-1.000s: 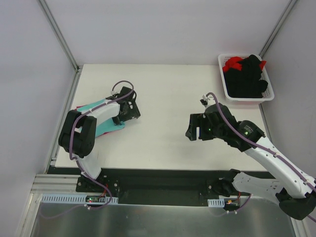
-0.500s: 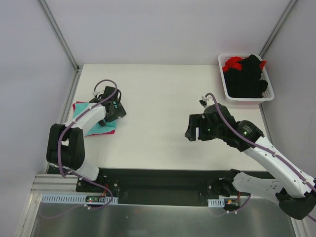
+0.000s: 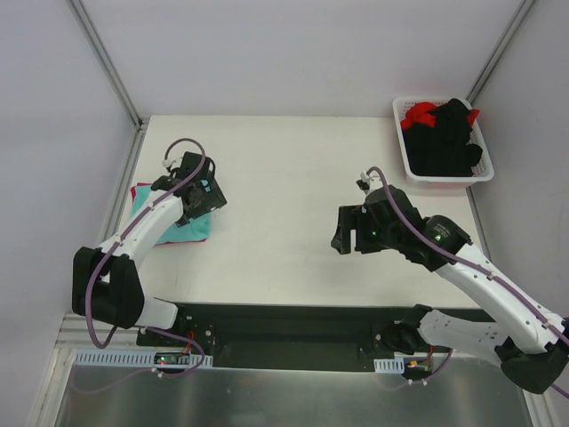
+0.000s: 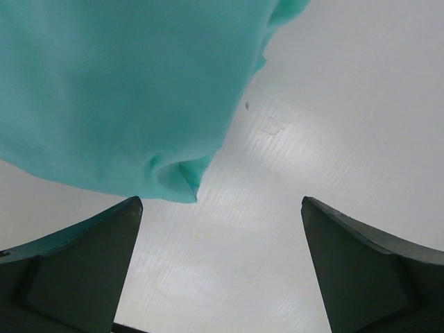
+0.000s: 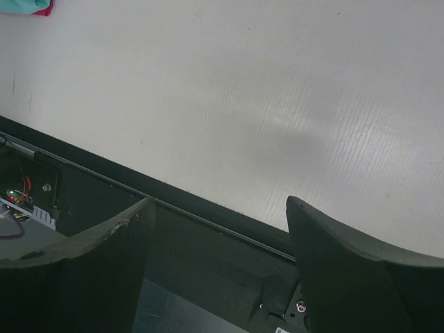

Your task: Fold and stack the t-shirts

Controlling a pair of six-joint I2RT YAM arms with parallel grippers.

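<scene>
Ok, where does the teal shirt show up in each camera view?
Top external: teal shirt at the table's left edge, partly under the left arm.
Left wrist: the shirt fills the upper left.
Right wrist: the shirt is a sliver in the top-left corner.
Shared landmark: the white table under it.

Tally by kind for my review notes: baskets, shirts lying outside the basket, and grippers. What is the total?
Basket: 1
Shirts outside it: 2, teal shirt over pink shirt
Grippers: 2, left gripper, right gripper
Total: 5
</scene>
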